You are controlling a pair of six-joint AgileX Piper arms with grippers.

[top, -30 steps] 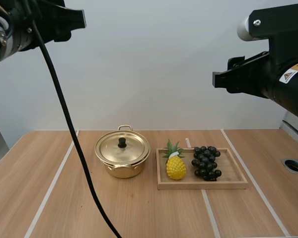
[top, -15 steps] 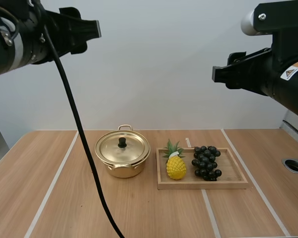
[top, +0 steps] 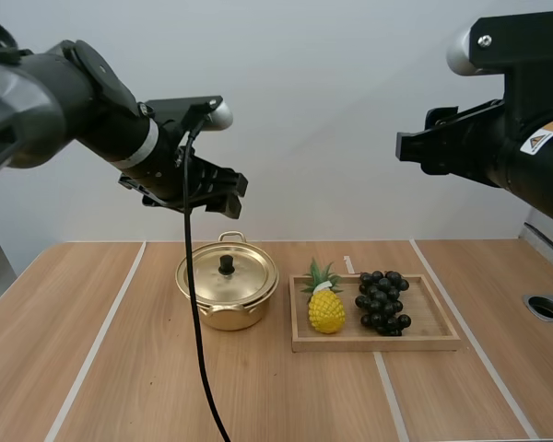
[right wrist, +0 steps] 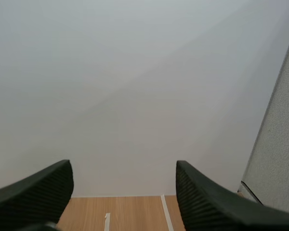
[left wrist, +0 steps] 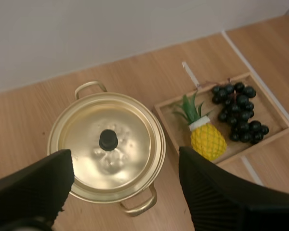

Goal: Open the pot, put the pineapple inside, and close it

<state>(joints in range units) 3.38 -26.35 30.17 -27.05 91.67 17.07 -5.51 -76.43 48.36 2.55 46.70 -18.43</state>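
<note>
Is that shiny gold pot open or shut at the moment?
Shut. The lid sits flat on the pot, its black knob on top, and it covers the rim all round.

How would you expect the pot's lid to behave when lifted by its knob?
The lid looks like thin polished metal, so probably stiff and light. Its black knob is small and rounded, so a grip might slip, and the lid could tilt if pinched off-centre.

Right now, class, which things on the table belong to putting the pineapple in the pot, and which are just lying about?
Belong to the job: pot, its lid, pineapple.
Just lying about: grapes, wooden tray that the pineapple and grapes lie on.
</note>
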